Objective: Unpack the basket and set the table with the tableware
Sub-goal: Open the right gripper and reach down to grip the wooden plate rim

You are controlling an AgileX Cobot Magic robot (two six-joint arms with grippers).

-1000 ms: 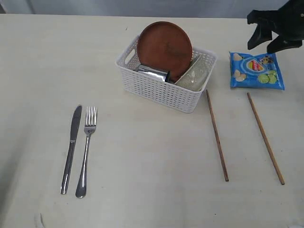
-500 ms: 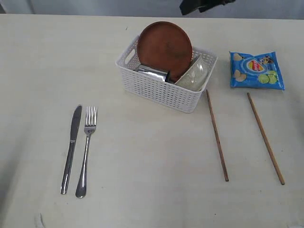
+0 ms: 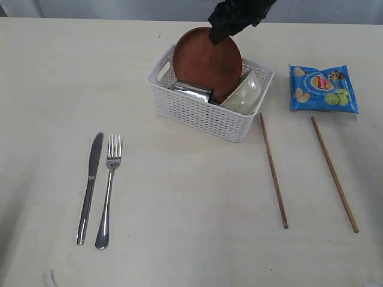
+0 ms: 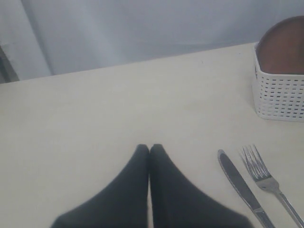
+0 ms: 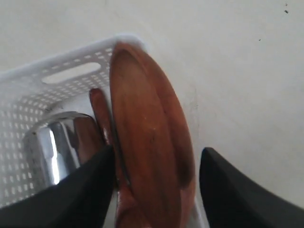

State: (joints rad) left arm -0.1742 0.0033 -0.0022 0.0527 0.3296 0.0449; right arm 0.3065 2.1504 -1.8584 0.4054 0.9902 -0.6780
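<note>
The white basket [image 3: 200, 110] stands at the table's middle back. In it the reddish-brown plate [image 3: 206, 60] stands on edge, with the steel cup [image 3: 192, 92] and white bowl [image 3: 244, 95] in front. My right gripper [image 3: 222, 31] is open at the plate's top rim. In the right wrist view its fingers [image 5: 83, 190] straddle the plate [image 5: 147, 142], with the spoon [image 5: 99, 111] and the cup [image 5: 61, 142] beside it. Knife [image 3: 90, 185] and fork [image 3: 109, 188] lie at the left, two chopsticks [image 3: 273, 170] [image 3: 334, 173] at the right. My left gripper [image 4: 149, 148] is shut and empty above the table [image 4: 118, 104].
A blue chip bag [image 3: 323, 88] lies at the back right, beyond the chopsticks. In the left wrist view the knife [image 4: 237, 180], the fork [image 4: 266, 178] and the basket's corner [image 4: 280, 95] lie to one side of the gripper.
My right gripper has moved from above the chip bag leftward to the plate's top rim. Nothing on the table has shifted.
</note>
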